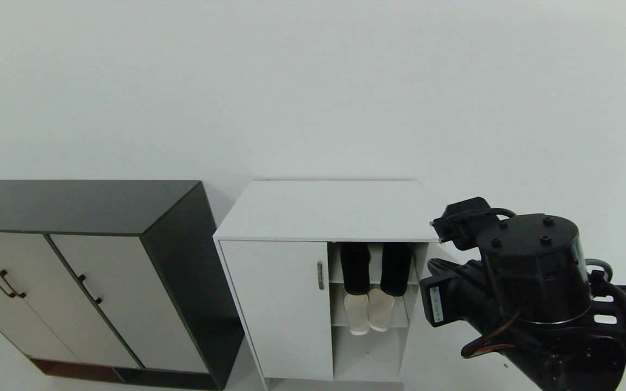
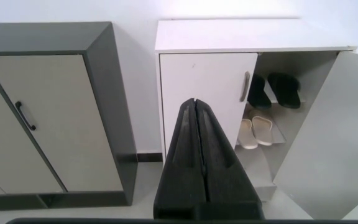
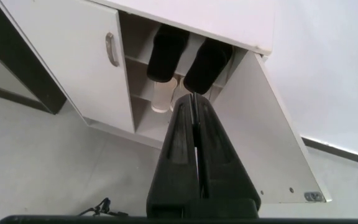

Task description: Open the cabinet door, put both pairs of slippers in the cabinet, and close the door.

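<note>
1. The right gripper [image 3: 195, 99], a black two-fingered claw closest to the lens, has its fingers pressed flat together with nothing between them; it hangs in front of the open compartment
2. The left gripper [image 2: 195, 102], a matching black claw, is likewise closed tight and empty, facing the closed left door [image 2: 204, 74]
3. The dark grey cabinet with pale double doors [image 1: 74, 206] stands to the left, just beside the white wooden cabinet [image 1: 318, 209]
4. The white cabinet's right door [image 2: 328, 143] stands swung wide open
5. The pair of black slippers [image 1: 355, 269] lies side by side on the upper shelf inside
6. The pair of white slippers [image 1: 356, 312] lies on the shelf directly below
7. A small metal bar handle [image 1: 320, 275] sits at the closed door's inner edge
</note>
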`<state>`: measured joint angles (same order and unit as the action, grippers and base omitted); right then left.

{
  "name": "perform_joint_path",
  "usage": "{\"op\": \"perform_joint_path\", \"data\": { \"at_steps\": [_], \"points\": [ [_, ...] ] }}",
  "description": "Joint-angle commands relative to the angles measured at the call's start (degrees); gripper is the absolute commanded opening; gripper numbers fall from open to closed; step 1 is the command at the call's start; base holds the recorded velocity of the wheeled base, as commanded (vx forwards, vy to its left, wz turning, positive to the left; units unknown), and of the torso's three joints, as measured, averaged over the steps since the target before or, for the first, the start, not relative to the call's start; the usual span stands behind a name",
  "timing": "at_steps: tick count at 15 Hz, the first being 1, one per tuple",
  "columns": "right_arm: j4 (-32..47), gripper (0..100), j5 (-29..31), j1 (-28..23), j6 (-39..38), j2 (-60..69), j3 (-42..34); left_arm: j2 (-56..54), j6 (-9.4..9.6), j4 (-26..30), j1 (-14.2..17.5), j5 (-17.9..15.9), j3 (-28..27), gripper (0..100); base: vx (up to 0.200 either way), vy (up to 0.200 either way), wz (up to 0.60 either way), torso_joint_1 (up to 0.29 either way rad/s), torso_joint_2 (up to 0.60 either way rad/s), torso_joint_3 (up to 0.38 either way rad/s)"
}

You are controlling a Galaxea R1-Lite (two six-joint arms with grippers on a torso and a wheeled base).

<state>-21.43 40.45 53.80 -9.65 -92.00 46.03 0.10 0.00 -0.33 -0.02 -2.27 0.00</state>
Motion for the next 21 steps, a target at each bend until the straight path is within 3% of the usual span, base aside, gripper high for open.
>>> {"op": "perform_joint_path", "data": {
  "at_steps": [1,5,14,18,21],
  "points": [
    [0.0,0,0.0,0.0,0.0,-0.1,-0.1,0.0,0.0,0.0,0.0,0.0,0.0,0,0.0,0.0,-0.6,0.002,0.0,0.002],
    [-0.1,0,0.0,-1.9,-0.2,-0.8,0.3,0.0,0.0,0.0,0.0,0.0,0.0,0,0.0,0.0,-0.6,0.006,0.0,0.004],
    [-1.5,0,-0.1,-5.5,0.0,-2.4,0.4,0.0,-0.26,0.0,-0.1,0.2,0.0,0,0.0,0.0,0.0,0.0,0.0,0.0],
    [-1.4,0,-0.8,-5.7,0.0,-3.0,0.0,0.0,-0.35,0.0,-0.1,0.2,0.0,0,0.0,0.0,-0.6,-0.005,0.0,0.0],
    [-2.3,0,-1.2,-9.9,-0.1,-5.6,0.6,0.0,-0.35,0.0,-0.1,0.2,0.0,0,0.0,0.0,0.0,0.0,0.0,0.0]
  ]
}}
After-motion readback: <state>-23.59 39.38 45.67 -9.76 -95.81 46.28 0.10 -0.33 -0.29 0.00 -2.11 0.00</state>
